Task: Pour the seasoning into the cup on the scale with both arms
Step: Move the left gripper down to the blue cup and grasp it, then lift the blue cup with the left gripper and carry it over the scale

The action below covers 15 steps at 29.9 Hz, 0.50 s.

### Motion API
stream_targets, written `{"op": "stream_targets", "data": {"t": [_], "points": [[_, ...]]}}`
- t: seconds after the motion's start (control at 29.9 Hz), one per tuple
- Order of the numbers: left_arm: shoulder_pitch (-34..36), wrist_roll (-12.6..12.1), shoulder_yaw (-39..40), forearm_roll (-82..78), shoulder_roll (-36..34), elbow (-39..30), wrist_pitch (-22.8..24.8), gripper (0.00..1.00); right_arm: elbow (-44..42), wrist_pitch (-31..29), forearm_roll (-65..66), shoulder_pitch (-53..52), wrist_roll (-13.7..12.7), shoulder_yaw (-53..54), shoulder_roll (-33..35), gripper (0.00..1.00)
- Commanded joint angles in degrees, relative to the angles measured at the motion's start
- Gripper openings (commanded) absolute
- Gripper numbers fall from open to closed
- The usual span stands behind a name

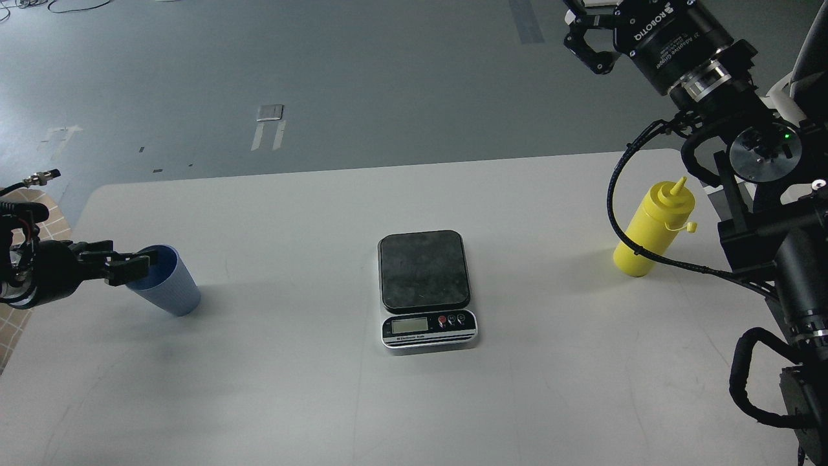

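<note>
The left hand [132, 264] grips the rim of the blue cup [165, 282] at the counter's [291, 388] left, well apart from the central bare scale [425, 288], while the right hand [592, 39], fingers parted, hangs high behind the yellow seasoning bottle [650, 230] at the right.

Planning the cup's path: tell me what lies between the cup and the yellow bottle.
Head view: only the scale sits between the cup and the bottle; otherwise bare table.

- A pale grey surface [272, 388] with rounded far corners fills the lower view.
- Beyond it lies a grey floor [362, 77].
- White tape strips [268, 134] and a small grey plate [270, 112] mark the floor.
</note>
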<state>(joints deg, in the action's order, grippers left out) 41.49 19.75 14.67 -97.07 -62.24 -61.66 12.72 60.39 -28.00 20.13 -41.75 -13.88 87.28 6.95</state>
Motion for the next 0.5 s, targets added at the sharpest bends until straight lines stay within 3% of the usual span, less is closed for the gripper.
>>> {"op": "stream_targets", "data": {"t": [0.0, 0.23, 0.27, 0.37, 0.47], "points": [[0.00, 0.03, 0.01, 0.21, 0.28, 0.40, 0.46, 0.66, -0.01, 0.00, 0.00, 0.00, 0.00, 0.00, -0.01, 1.00], [-0.09, 0.03, -0.08, 1.62, 0.28, 0.67, 2.04, 0.41, -0.10, 0.00, 0.00, 0.00, 0.00, 0.00, -0.10, 1.00], [-0.09, 0.03, -0.08, 1.71, 0.28, 0.67, 3.26, 0.27, -0.10, 0.00, 0.00, 0.00, 0.00, 0.00, -0.10, 1.00], [-0.09, 0.11, -0.08, 1.53, 0.28, 0.67, 4.76, 0.00, -0.01, 0.00, 0.00, 0.00, 0.00, 0.00, -0.01, 1.00], [0.00, 0.29, -0.08, 1.45, 0.28, 0.67, 4.94, 0.00, -0.01, 0.00, 0.00, 0.09, 0.00, 0.00, -0.01, 1.00]]}}
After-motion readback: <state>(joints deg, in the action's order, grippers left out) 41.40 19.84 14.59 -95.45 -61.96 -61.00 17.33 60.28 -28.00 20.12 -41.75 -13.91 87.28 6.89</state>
